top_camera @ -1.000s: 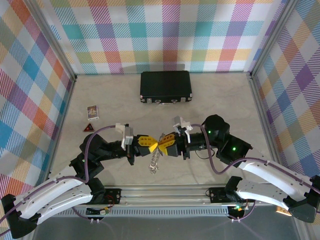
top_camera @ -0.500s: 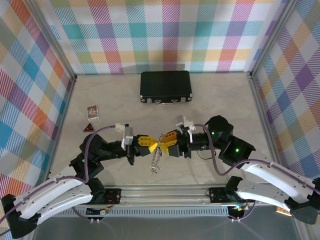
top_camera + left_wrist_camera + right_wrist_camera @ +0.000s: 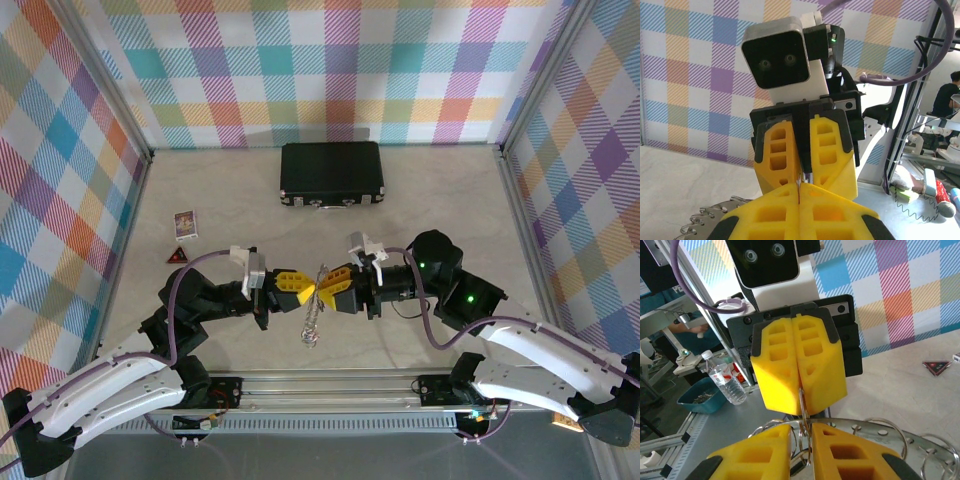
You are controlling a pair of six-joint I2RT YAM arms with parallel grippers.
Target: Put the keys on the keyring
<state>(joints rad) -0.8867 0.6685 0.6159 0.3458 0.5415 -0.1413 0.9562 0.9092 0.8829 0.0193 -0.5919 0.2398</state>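
L gripper (image 3: 306,291) stayed clamped on keyring (image 3: 802,399); R gripper (image 3: 323,289) eased slightly open at keys (image 3: 314,322), which had stayed in about the same place, so threading was judged incomplete.

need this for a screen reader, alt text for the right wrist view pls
Two yellow grippers meet tip to tip, only the left one pinching a thin keyring: the right gripper at the bottom, the left gripper facing it. Silvery keys arc across the lower right; plaid wall behind.
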